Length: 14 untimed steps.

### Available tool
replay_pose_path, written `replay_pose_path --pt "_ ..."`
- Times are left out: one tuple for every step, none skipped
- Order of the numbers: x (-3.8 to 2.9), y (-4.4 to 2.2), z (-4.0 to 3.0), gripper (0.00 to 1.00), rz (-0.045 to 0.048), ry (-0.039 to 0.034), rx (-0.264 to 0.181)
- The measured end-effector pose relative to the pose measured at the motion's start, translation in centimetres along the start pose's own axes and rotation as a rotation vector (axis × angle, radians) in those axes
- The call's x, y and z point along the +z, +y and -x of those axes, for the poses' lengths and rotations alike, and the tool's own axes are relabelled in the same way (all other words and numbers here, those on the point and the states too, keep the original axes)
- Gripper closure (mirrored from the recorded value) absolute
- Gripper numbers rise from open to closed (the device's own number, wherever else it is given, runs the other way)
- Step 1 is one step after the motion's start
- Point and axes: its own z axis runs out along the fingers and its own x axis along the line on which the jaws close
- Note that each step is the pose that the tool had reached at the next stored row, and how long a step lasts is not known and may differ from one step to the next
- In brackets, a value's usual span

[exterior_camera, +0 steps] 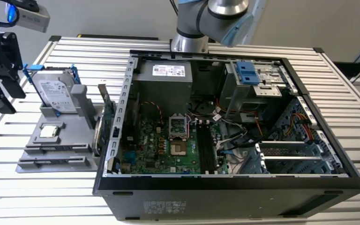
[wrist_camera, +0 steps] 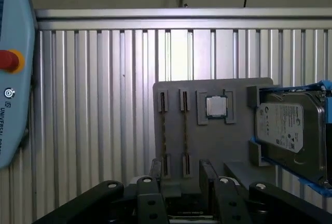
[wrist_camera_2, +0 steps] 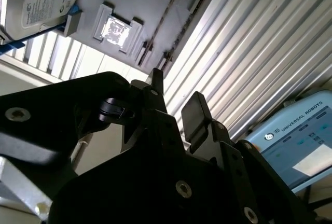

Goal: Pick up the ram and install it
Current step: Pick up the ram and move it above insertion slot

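First wrist view: ram (wrist_camera: 184, 130) edge-on, thin dark strip in grey holder (wrist_camera: 212, 143).

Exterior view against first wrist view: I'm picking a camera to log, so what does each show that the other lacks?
Exterior view: the open computer case with its motherboard, and the green expansion card beside it. First wrist view: the teach pendant. Both: the gray holder, its hard drive and processor chip, and the open gripper near the holder.

Hard drive (wrist_camera: 290, 130) rises on the processor side of the ram (wrist_camera: 184, 130), other side open.
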Motion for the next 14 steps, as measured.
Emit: replay_pose_path --pt "0.00 0.00 0.00 1.00 0.0000 0.0002 -0.004" --pt "0.00 0.00 0.00 1.00 0.0000 0.0004 -0.008" --pt "0.00 0.00 0.00 1.00 0.0000 0.0005 -0.012" --pt "0.00 0.00 0.00 1.00 0.0001 0.0007 -0.016" --pt "0.01 0.00 0.00 1.00 0.0000 0.0009 -0.020" --pt "0.00 0.00 0.00 1.00 0.0001 0.0011 -0.023" --pt "0.01 0.00 0.00 1.00 0.0000 0.0012 -0.027" --pt "0.01 0.00 0.00 1.00 0.0000 0.0014 -0.030" --pt "0.01 0.00 0.00 1.00 0.0001 0.0015 -0.033" --pt "0.01 0.00 0.00 1.00 0.0001 0.0017 -0.036" --pt "0.01 0.00 0.00 1.00 0.0001 0.0018 -0.040" --pt "0.01 0.00 0.00 1.00 0.0001 0.0019 -0.043" --pt "0.01 0.00 0.00 1.00 0.0001 0.0021 -0.046" --pt "0.01 0.00 0.00 1.00 0.0001 0.0023 -0.049"
